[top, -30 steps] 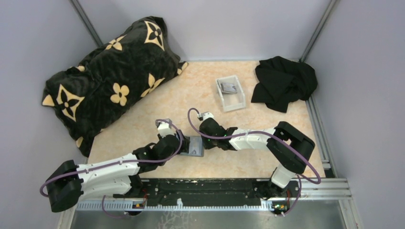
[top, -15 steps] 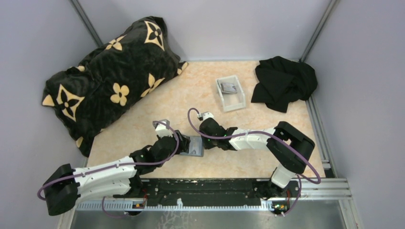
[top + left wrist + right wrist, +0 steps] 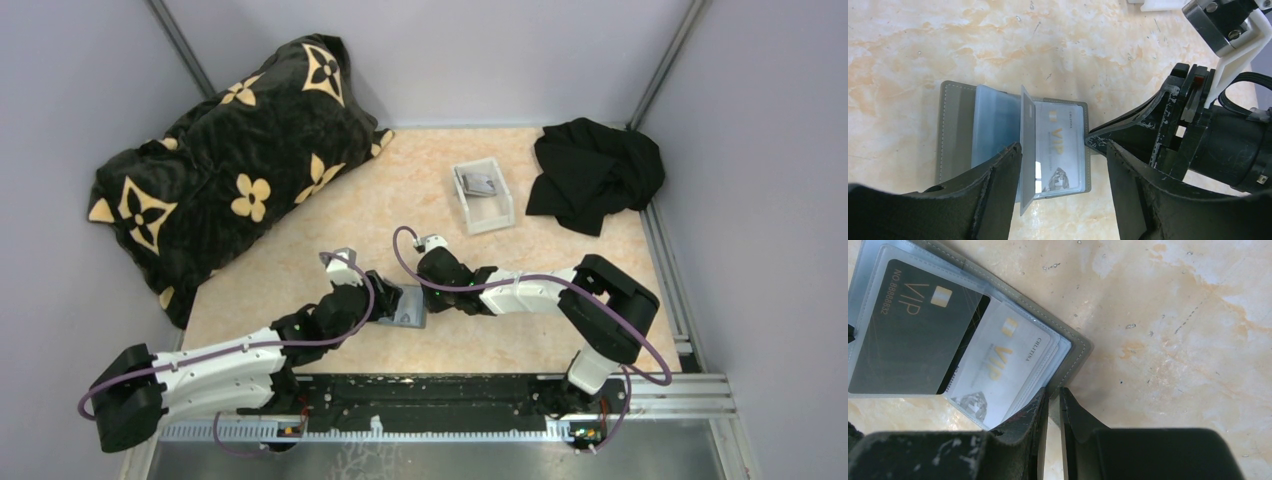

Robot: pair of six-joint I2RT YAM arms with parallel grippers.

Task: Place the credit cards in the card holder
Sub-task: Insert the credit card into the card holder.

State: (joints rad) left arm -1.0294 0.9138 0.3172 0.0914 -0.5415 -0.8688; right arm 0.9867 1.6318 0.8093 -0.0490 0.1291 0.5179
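Holder point(image 3: 953, 130): lying open on worktop point(image 3: 420, 190).
Left tool point(image 3: 1063, 150): released, fingers wide, holder beneath.
Clear leaf point(image 3: 1027, 145): on edge against one of its fingers, over holder.
Right tool point(image 3: 1053, 392): clenched on holder's edge, at its tips.

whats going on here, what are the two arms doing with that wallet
The small grey fabric card holder lies open on the marbled table between the two arms. The right gripper is shut on its edge, pinning it. The left gripper is open over it, one finger beside an upright clear leaf. A dark VIP card and a pale VIP card sit in sleeves.
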